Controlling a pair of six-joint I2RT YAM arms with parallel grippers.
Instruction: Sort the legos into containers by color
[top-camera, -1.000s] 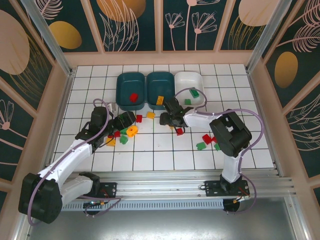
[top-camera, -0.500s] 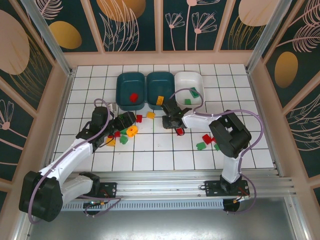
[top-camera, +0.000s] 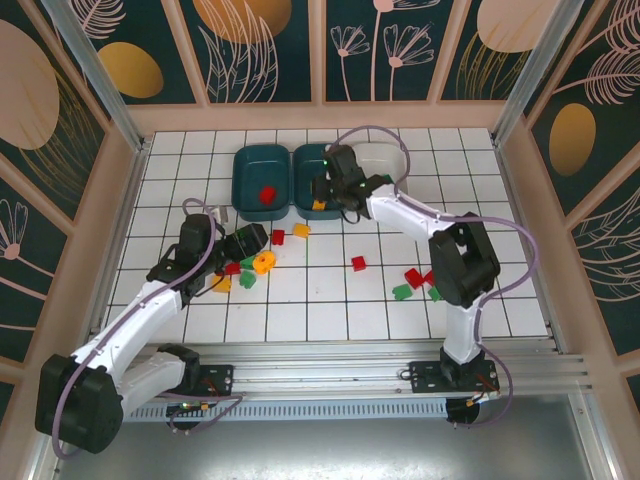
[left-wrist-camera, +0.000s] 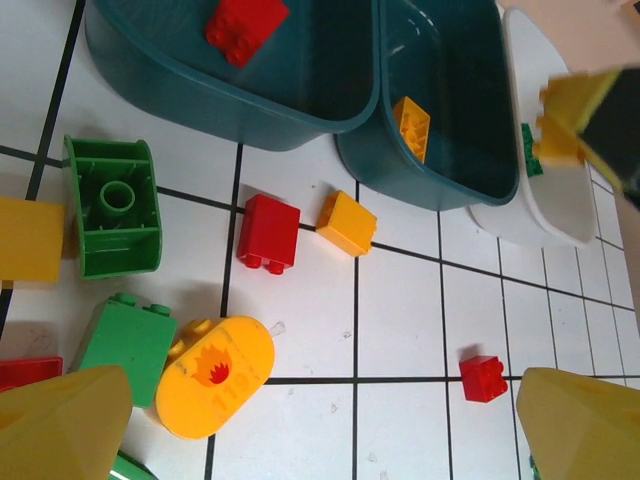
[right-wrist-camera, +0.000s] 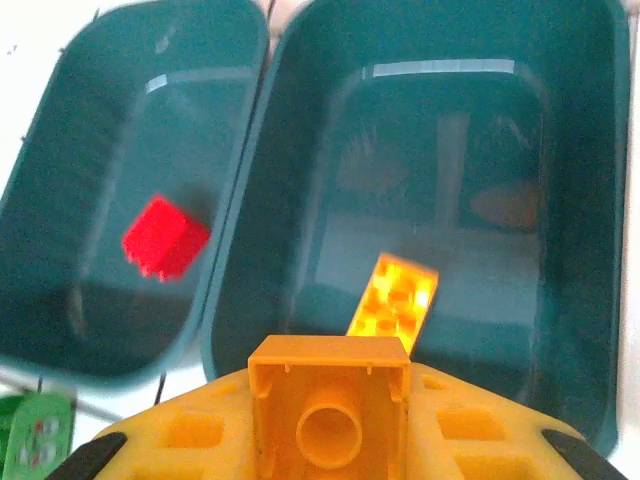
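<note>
My right gripper hangs over the middle teal tray, shut on a yellow-orange brick. Under it in that tray lies another yellow-orange brick. The left teal tray holds a red brick. My right arm covers part of the white tray. My left gripper is open over loose legos: a rounded yellow piece with a flame print, a green arch piece, a red brick and a yellow brick.
More loose legos lie on the tiles right of centre: a small red one, two more red and two green. The wooden walls box in the tiled floor.
My right gripper has lifted from the tiles near the small red brick and swung back over the middle teal tray with the yellow-orange brick. The left arm has barely moved.
</note>
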